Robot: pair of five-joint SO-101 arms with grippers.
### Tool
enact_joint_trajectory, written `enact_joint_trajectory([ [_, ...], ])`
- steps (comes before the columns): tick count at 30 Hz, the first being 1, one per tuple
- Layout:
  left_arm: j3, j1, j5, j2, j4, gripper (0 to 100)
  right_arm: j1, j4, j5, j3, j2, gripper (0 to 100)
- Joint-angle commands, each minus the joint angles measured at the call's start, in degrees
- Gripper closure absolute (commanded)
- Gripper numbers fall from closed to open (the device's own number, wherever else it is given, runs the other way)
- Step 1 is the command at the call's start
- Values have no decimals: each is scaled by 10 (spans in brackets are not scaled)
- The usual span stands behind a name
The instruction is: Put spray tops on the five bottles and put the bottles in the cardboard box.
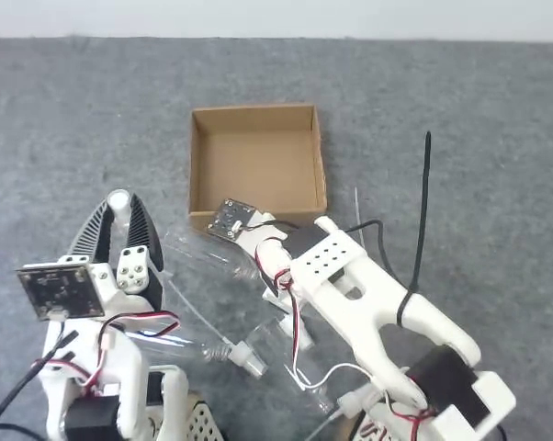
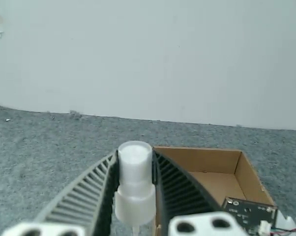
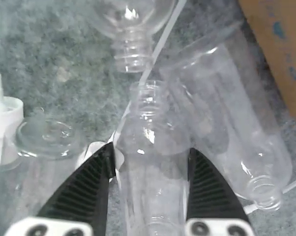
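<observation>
Near cardboard box (image 1: 255,156) | left hand (image 2: 135,157) clamped on spray top (image 2: 134,184) | right hand (image 3: 149,150) clamped on clear bottle (image 3: 148,110)

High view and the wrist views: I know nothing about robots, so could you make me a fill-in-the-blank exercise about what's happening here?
1. The left gripper holds a spray top coloured ___.
2. The right gripper holds a clear bottle whose neck has ___ spray top on it.
3. The cardboard box has ___ inside.

Missing words: white; no; nothing.
</observation>
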Motion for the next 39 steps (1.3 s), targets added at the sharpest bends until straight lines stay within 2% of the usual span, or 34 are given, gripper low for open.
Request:
enact_joint_trajectory([
  [1, -5, -2, 3, -2, -15, 989, 28, 9, 4, -42, -30, 928],
  [5, -5, -2, 3, -2, -15, 989, 52, 12, -39, -38, -101, 929],
  [9, -5, -2, 3, -2, -15, 989, 75, 43, -48, -38, -167, 929],
  [15, -5, -2, 3, -2, -16, 989, 73, 70, -51, -38, -231, 929],
  [21, -5, -2, 3, -2, -18, 989, 73, 70, -105, -38, -284, 929],
  [24, -5, -2, 4, -2, -19, 989, 73, 69, -105, -31, -313, 929],
  [35, -5, -1, 6, -2, -33, 989, 73, -8, -107, 88, -489, 929],
  [39, -6, -1, 7, -2, -33, 989, 73, -45, -135, 132, -552, 928],
])
